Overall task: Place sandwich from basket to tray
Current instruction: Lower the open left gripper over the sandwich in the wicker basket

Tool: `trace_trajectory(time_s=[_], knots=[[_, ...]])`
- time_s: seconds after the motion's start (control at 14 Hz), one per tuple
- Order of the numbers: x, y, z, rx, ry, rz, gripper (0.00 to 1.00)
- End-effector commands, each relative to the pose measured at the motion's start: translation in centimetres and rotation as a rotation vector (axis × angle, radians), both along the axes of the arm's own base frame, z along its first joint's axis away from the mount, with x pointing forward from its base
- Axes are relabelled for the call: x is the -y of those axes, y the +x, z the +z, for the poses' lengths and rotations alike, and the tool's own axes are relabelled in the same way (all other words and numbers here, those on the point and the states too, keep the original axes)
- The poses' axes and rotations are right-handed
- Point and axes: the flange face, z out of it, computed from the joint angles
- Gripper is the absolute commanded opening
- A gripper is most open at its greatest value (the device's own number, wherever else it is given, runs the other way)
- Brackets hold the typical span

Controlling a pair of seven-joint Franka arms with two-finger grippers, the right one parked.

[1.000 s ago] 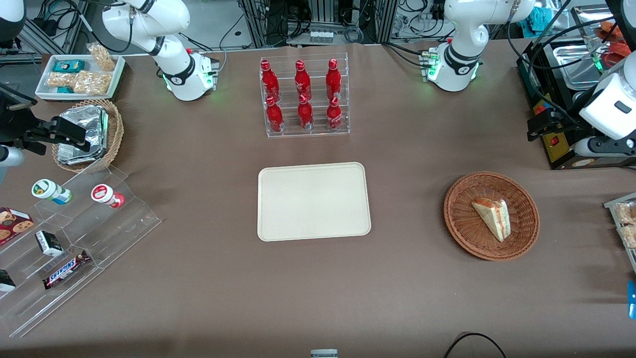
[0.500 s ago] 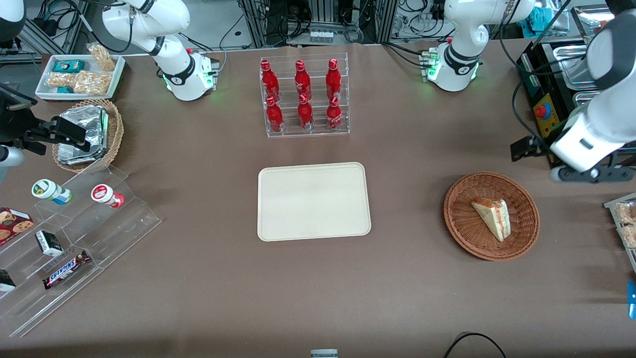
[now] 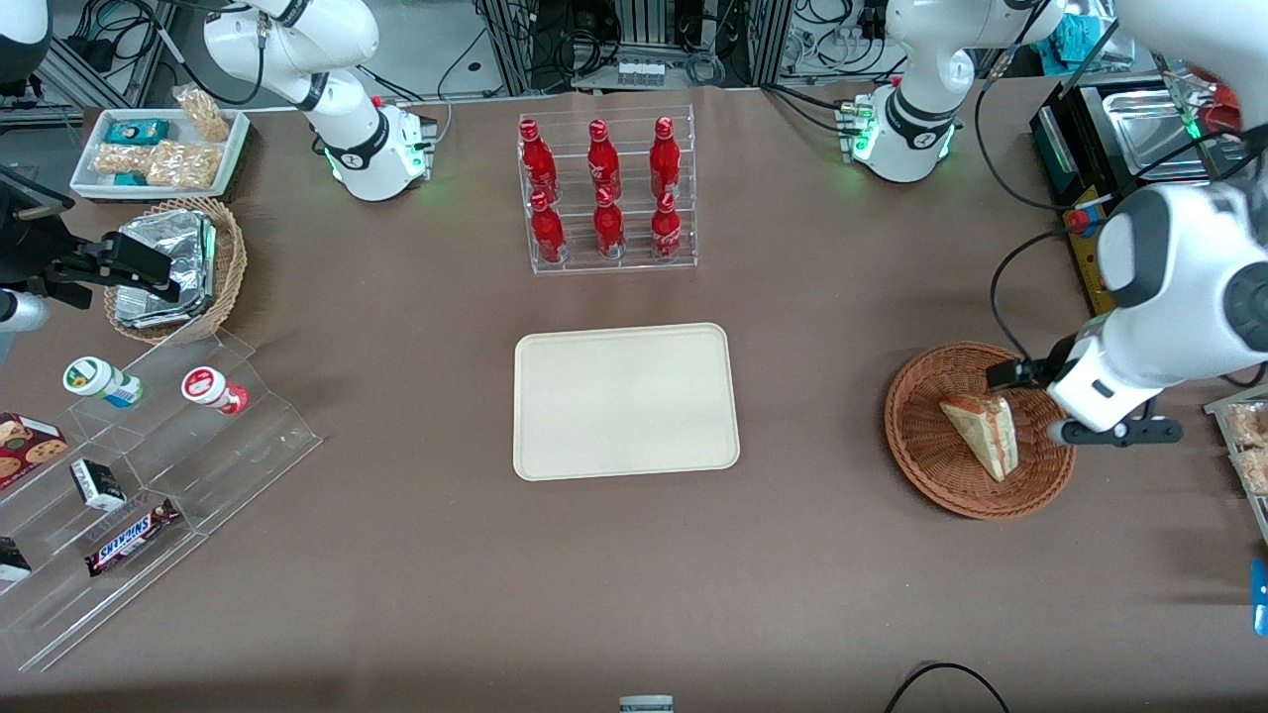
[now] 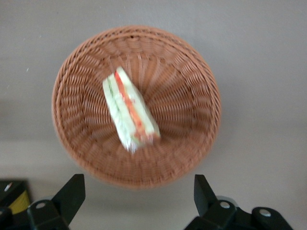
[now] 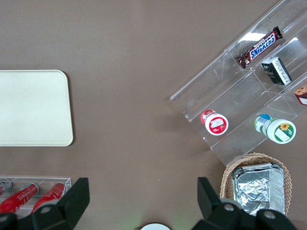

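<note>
One sandwich [image 3: 983,432] lies in the round wicker basket [image 3: 931,465], which sits on the brown counter [image 3: 822,327] toward the working arm's end. The left arm's gripper [image 4: 139,196] hangs above the basket with its jaws spread wide, holding nothing and not touching the sandwich. The cream tray [image 3: 626,401] sits in the middle of the counter, well apart from the basket, nearer the front camera than the rack of red bottles [image 3: 604,193].
</note>
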Motion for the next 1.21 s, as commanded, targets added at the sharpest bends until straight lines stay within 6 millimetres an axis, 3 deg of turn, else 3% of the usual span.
trace_trajectory(time_s=[0.0,0.07,0.29,0.64,0.71,0.79,0.86,0.93,1.14], knots=[[-1.3,-1.8,-3.3,0.056,0.006,0.116,1.00],[-2.4,-1.7,-4.5,0.052,0.010,0.209,1.00],[-2.3,-0.7,-6.9,0.097,-0.010,0.455,1.00],[-2.2,-0.5,-11.0,0.082,-0.028,0.636,0.97],[-2.1,-0.6,-11.8,0.068,-0.029,0.642,0.72],[-2.0,-0.8,-12.0,0.061,-0.028,0.637,0.33],[-2.1,-1.0,-12.1,0.054,-0.026,0.628,0.14],[-1.9,-1.0,-11.7,0.054,-0.025,0.618,0.07],[-0.3,-1.0,-9.0,0.025,-0.016,0.549,0.03]])
